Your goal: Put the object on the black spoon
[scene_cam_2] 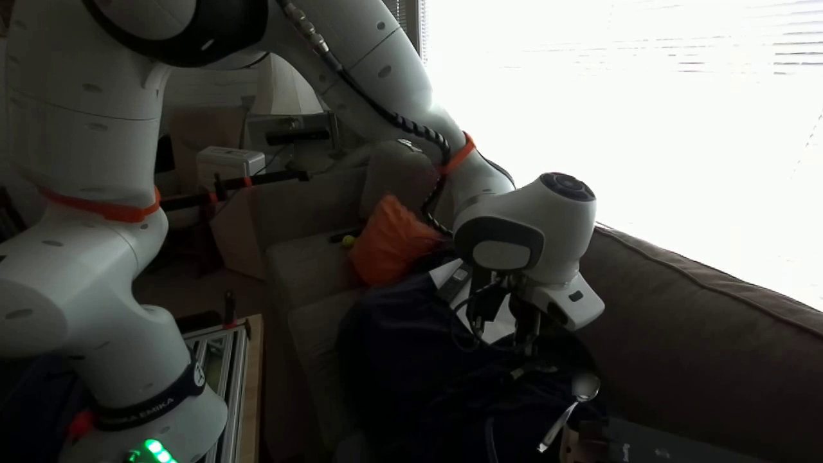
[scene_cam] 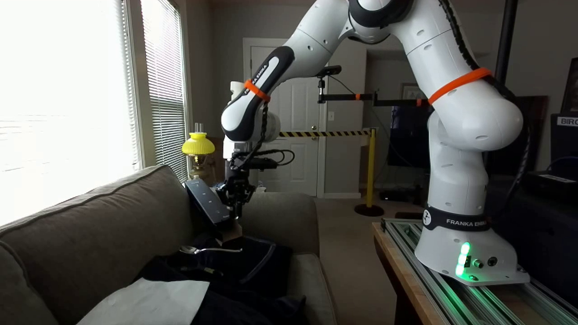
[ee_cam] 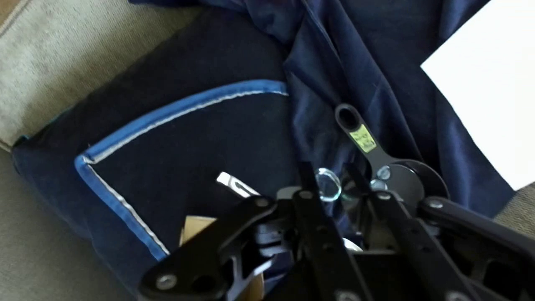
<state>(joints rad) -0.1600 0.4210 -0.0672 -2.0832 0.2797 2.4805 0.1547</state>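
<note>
"Where's the thing you have to put down?"

"In the gap of my gripper (ee_cam: 330, 173), by the wrist view: a clear disc (ee_cam: 329, 184), nearly as wide as the gap."

"So you have it?"

"I won't swear to that. My fingers (ee_cam: 309, 177) stand a little apart, and whether the pads press the disc or it lies on the cloth (ee_cam: 401, 71) beneath, I can't tell. I lean towards held, since it looks bigger than the two beads (ee_cam: 383, 172) nearby."

"And the black spoon (ee_cam: 378, 154)?"

"Just to the right of my fingers in the wrist view. Its handle slants from a ring at upper left down to the bowl (ee_cam: 405, 179) at lower right, so the bowl is roughly level with the disc, off to its right. My gripper hides the bowl's lower edge."

"Then what's the move?"

"If the disc is held, a short shift sideways to the bowl, across the handle's line rather than along it, then lower and let go. If not, a squeeze first."

"What could spoil it?"

"Knocking those beads. They seem to lie in the bowl on my side, so I'd aim past them. And the silver spoon (scene_cam: 208, 249), visible in both exterior views, isn't my target."
</note>
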